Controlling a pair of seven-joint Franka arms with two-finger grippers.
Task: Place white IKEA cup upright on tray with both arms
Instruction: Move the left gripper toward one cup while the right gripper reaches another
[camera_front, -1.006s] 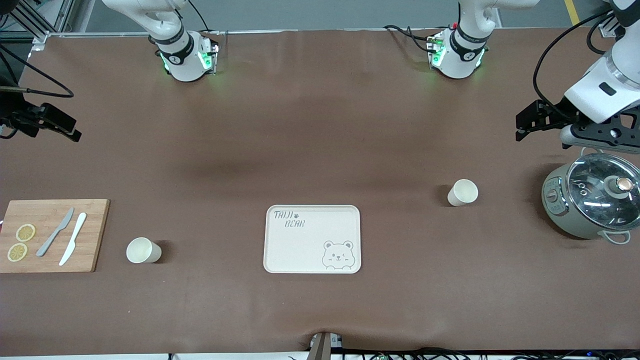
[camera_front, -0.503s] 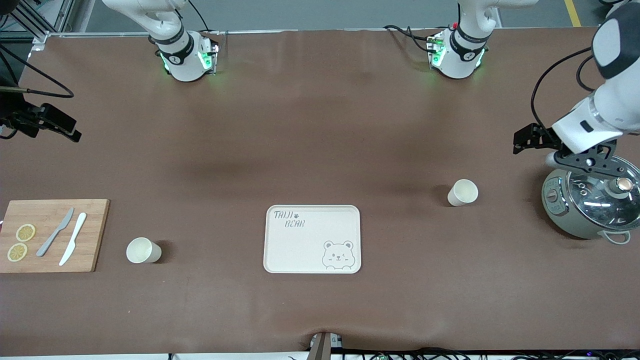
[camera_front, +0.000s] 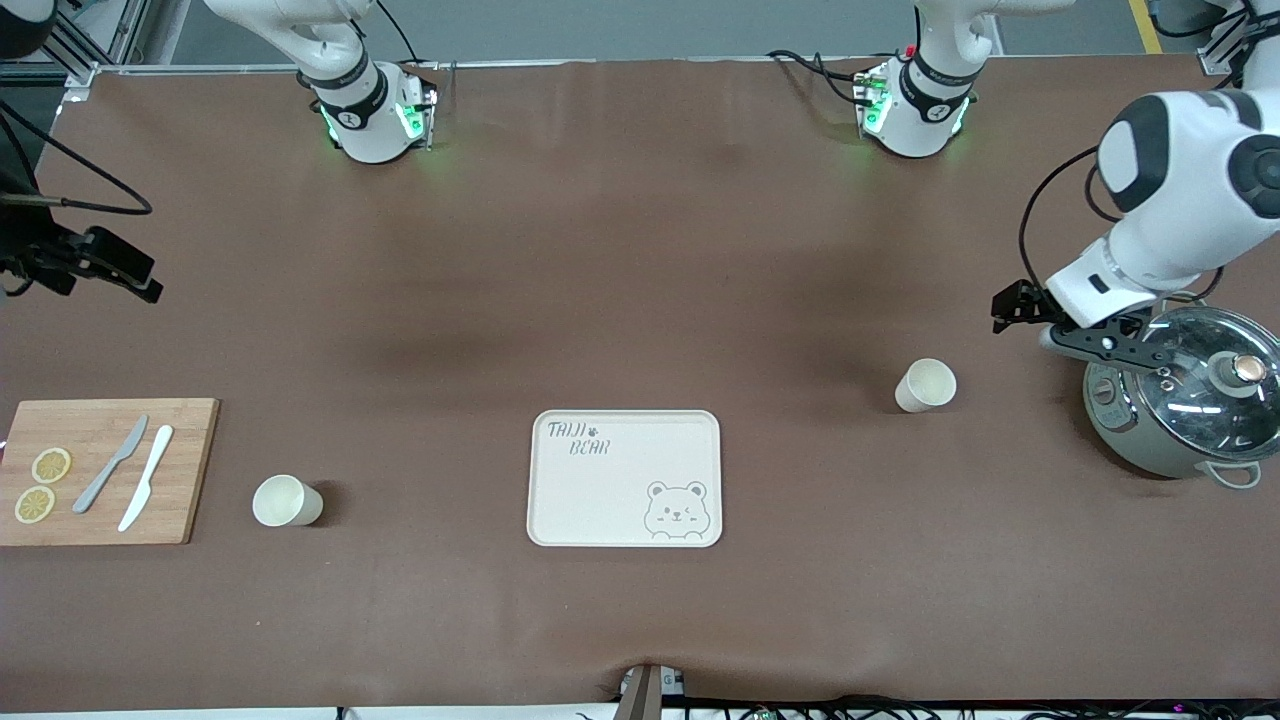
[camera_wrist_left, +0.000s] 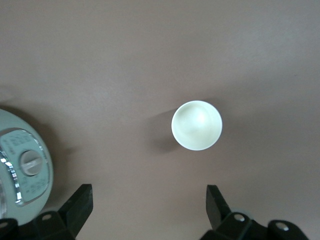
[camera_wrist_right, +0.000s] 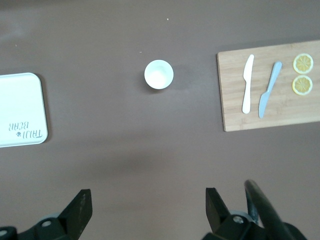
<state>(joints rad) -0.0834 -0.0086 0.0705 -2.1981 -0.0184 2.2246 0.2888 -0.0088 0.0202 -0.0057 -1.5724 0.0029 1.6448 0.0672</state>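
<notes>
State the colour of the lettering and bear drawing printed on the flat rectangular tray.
Grey, on the cream rectangular tray; clearest in the front view.

Two white cups (camera_front: 926, 385) (camera_front: 287, 500) stand upright flanking the cream tray (camera_front: 624, 478).

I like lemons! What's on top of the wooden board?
On the wooden cutting board lie two lemon slices, a grey knife and a white knife, side by side. What lies beneath the board is covered.

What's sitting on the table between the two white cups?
Only the tray lies between the cup near the cutting board and the cup near the pot; the front view shows this.
</notes>
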